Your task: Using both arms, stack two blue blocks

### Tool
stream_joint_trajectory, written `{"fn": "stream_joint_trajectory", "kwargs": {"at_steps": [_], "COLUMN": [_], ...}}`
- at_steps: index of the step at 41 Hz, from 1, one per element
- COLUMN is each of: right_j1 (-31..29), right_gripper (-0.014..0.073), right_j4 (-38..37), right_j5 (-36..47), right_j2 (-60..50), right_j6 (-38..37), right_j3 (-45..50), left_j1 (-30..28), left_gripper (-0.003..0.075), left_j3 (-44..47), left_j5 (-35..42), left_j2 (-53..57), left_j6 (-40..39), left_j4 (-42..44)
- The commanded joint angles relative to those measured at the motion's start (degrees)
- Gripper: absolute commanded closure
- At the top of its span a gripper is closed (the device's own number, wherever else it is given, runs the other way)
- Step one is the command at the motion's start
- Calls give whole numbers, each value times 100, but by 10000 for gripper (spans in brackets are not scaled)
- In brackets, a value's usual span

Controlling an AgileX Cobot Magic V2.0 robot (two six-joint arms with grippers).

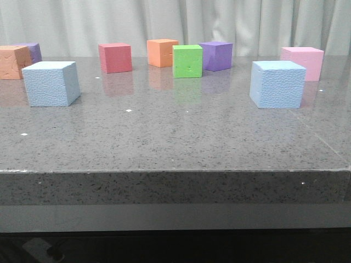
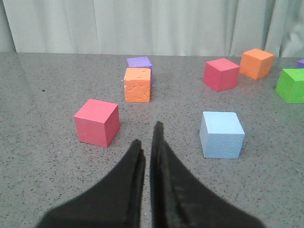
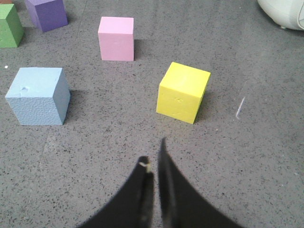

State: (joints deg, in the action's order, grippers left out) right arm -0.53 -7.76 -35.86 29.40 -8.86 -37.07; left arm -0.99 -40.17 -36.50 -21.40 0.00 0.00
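Observation:
Two pale blue blocks rest apart on the grey table. One blue block (image 1: 52,83) sits at the left and shows in the left wrist view as a blue block (image 2: 221,134) ahead of my left gripper (image 2: 147,134) and off to one side. The other blue block (image 1: 277,84) sits at the right and appears in the right wrist view as a blue block (image 3: 38,96), well to the side of my right gripper (image 3: 155,152). Both grippers are shut with nothing between the fingers and hover over bare table. Neither arm shows in the front view.
Other cubes stand on the table: red (image 1: 115,57), orange (image 1: 162,52), green (image 1: 187,61), purple (image 1: 216,56), pink (image 1: 303,62), another orange (image 1: 13,62). A red cube (image 2: 97,122) lies near the left gripper, a yellow cube (image 3: 183,92) near the right. A curtain hangs behind.

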Motion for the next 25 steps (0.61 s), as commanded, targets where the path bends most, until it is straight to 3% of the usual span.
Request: {"fn": "stream_joint_trajectory", "kwargs": {"at_steps": [1,3,7,19,25], "right_j1": [-3,-3,-3,-3,-3], "right_gripper": [256,145,28,20,20], "right_j4": [-104,-104,-104,-93,331], "right_j5": [401,401,407,412,511], "right_j2": [76,76,76,76,79], "right_j6": [27,27,27,27,27], "right_j3": [-198,-198,-198,-198,-198], "left_j1": [-2,-2,-2,-2,-2], "left_gripper": [454,307,182,243,281], "left_j3": [-147,-147,-147,-147,-147], "left_j5": [444,453,453,453,453], "left_j2": [-101,-101,-101,-101,-101], "left_j6": [0,0,0,0,0], "left_j4": [0,0,0,0,0]}}
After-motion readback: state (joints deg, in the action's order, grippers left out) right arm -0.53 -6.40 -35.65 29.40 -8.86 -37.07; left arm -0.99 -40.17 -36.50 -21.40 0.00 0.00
